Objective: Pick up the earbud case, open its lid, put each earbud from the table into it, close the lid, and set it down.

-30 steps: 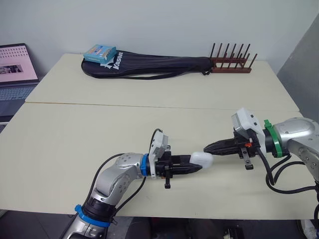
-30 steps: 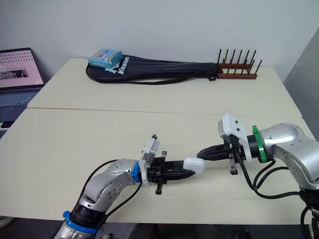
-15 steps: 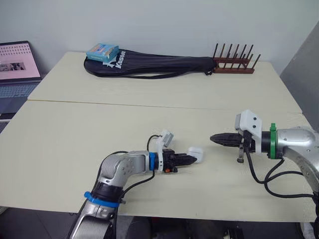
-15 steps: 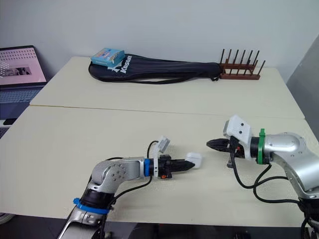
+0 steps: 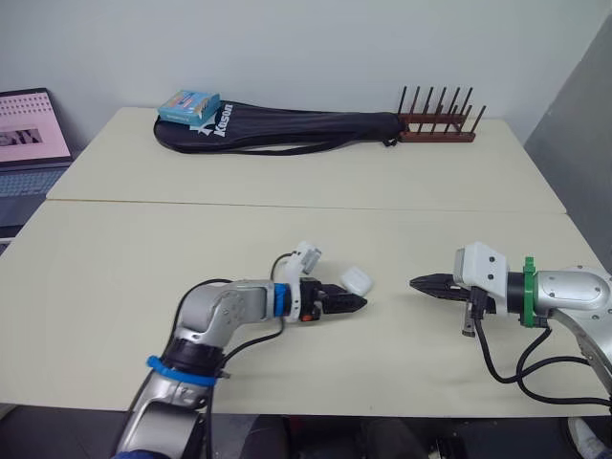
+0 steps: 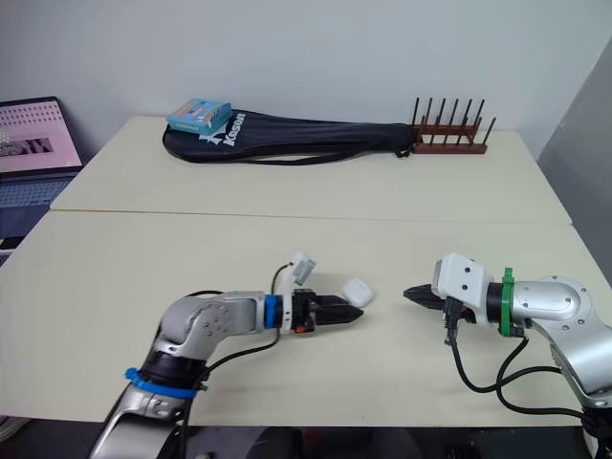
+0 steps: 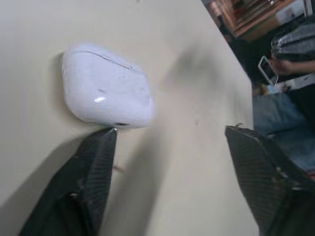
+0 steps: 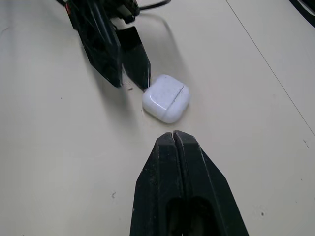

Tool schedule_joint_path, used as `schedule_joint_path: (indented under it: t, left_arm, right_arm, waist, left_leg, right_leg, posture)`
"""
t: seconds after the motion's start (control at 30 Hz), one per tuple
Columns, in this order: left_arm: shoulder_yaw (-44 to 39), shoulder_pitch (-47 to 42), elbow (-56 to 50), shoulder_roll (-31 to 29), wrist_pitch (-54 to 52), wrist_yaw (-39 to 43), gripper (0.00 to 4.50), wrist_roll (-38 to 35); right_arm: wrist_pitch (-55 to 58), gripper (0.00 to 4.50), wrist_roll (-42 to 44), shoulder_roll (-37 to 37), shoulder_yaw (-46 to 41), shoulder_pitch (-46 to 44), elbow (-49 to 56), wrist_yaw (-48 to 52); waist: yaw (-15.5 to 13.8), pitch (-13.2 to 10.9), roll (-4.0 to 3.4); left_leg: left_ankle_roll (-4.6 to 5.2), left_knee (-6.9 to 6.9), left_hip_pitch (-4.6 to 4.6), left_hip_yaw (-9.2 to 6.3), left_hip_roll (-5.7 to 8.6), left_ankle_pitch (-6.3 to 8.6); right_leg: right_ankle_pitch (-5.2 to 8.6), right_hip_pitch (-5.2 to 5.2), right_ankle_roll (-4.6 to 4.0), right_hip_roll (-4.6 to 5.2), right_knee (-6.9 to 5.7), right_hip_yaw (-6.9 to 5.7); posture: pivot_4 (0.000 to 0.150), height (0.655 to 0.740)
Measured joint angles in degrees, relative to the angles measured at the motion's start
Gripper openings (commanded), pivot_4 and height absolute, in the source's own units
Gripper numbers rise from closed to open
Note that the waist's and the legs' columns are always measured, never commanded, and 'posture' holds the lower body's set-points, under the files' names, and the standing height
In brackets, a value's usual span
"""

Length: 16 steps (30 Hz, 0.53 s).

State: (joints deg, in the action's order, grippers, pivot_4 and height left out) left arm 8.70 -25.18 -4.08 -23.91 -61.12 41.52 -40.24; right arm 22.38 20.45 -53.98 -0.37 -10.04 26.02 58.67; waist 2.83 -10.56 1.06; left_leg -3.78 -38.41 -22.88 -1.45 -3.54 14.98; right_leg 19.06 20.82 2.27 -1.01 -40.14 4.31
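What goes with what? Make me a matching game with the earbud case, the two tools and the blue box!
Things:
1. earbud case
2. left tool
3. right tool
4. blue box

States:
A. tips pressed together
B. on top of the black bag
C. lying on the table, lid closed
D. tips spread apart

Pairs: 1-C, 2-D, 3-A, 4-B

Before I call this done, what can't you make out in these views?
- Earbuds inside the earbud case: the closed lid hides its interior.
- Contact: in the left wrist view, one finger of the open left gripper ends at the case's edge; blur there leaves touching or apart unclear.
- Laptop: cut off by the eye views' left edge.
- Blue box: print too small to read.
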Motion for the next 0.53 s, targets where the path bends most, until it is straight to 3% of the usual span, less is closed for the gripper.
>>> schedule_joint_path:
  t: [0.13, 0.4, 0.53]
  left_arm:
    - [-0.5, 6.8, -8.0, -12.4, 6.9, 3.8, 4.50, 3.0]
    - [-5.5, 15.7, -11.3, -26.6, 23.1, 14.7, 4.50, 9.5]
    - [-10.3, 16.4, -12.0, -29.2, 26.8, 19.5, 4.50, 8.7]
  right_arm:
    - [1.1, 0.87, 1.7, -1.3, -0.7, -2.0, -0.6, 2.6]
    - [-0.8, 3.85, 1.5, -6.7, -0.4, -6.6, -4.0, 11.3]
    - [-3.2, 3.85, 1.2, -8.5, -0.3, -8.1, -5.4, 15.6]
  waist:
    - [0.7, 0.0, 0.00]
    - [-0.5, -0.2, -0.05]
    - [-1.1, -0.2, -0.05]
  left_leg:
    - [-0.09, 0.46, 0.22, 0.01, -0.06, -0.07]
    - [-0.08, 0.44, -0.24, 0.07, 0.03, -0.07]
    - [-0.07, 0.45, -0.42, 0.02, 0.03, -0.06]
  right_leg:
    - [0.00, 0.02, -0.04, -0.01, 0.06, 0.04]
    - [0.03, 0.43, -0.11, 0.17, 0.16, -0.04]
    - [0.08, 0.57, -0.18, 0.17, 0.18, -0.14]
  posture:
    - [0.150, 0.7087]
    - [0.150, 0.7087]
    - [0.150, 0.7087]
